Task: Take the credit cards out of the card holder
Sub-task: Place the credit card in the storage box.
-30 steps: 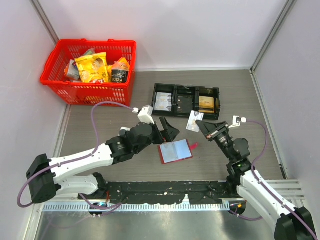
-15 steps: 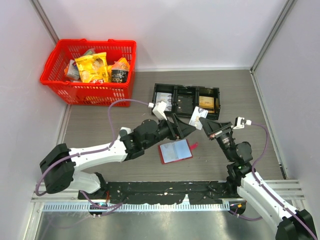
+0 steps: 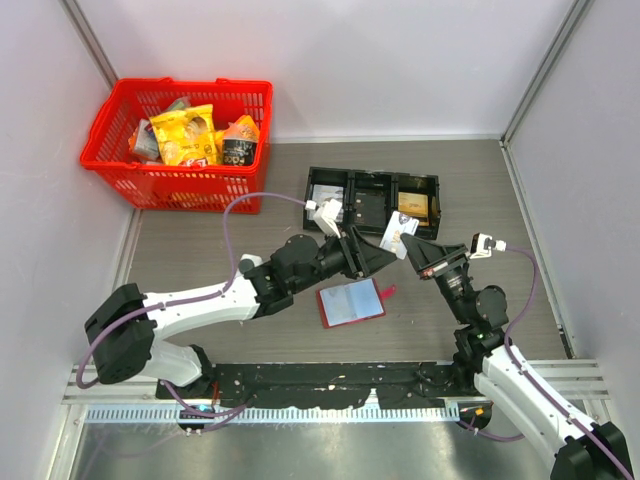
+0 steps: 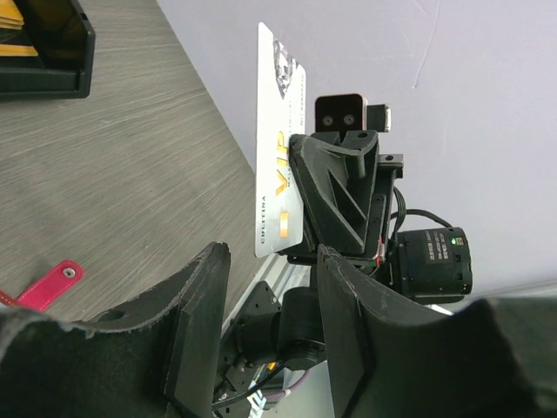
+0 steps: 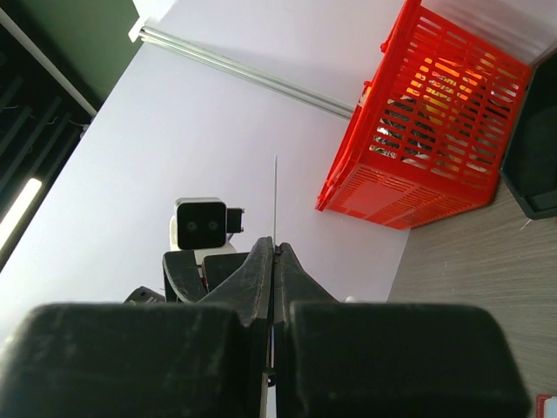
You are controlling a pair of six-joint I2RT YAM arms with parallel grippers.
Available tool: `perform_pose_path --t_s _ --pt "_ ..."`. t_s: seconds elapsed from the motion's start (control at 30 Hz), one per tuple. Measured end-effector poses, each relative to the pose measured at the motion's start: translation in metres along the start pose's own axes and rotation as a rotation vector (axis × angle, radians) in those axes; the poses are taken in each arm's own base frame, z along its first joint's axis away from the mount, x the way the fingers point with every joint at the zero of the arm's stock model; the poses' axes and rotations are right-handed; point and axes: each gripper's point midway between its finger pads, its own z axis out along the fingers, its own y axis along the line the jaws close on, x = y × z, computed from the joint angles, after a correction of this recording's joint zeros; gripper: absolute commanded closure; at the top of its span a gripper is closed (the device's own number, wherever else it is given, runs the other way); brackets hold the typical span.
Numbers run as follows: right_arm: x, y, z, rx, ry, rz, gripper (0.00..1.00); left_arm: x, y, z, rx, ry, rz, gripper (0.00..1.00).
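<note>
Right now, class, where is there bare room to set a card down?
Bare tabletop: right of the black tray toward the wall, and in front of the red basket, left of the tray. Crowded: between tray and card holder, where the left end effector and right end effector meet at the credit card.

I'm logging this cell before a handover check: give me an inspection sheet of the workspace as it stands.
Surface: grey wood-grain table.
Job's things: red card holder lies open and flat between the arms; one credit card is held off the table.
Clutter: black tray with items in its compartments; red basket of snack packs, far left.
Grippers: right gripper shut on the credit card; left gripper open, close to the card.
Cables: purple cables loop above both arms.
Surroundings: pale walls; nothing else seen.
</note>
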Motion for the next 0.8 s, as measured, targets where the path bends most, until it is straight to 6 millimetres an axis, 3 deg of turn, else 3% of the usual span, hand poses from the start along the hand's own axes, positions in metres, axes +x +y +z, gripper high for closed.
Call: perform_pose_path --t_s 0.43,0.67,0.77,0.8 --pt "0.002 0.005 -0.001 -0.020 0.015 0.017 0.99 -0.003 -0.008 0.003 0.049 0.006 0.042 0.68" --pt "0.005 0.003 -0.001 -0.017 0.025 0.025 0.99 -0.010 -0.004 0.004 0.042 -0.007 0.046 0.85" --pt "0.005 0.002 0.000 -0.014 0.029 0.025 0.99 -0.012 -0.004 0.004 0.047 -0.007 0.040 1.00" --pt "0.005 0.001 0.000 -0.011 0.029 0.026 0.98 -0.013 -0.004 0.004 0.050 -0.007 0.038 1.00"
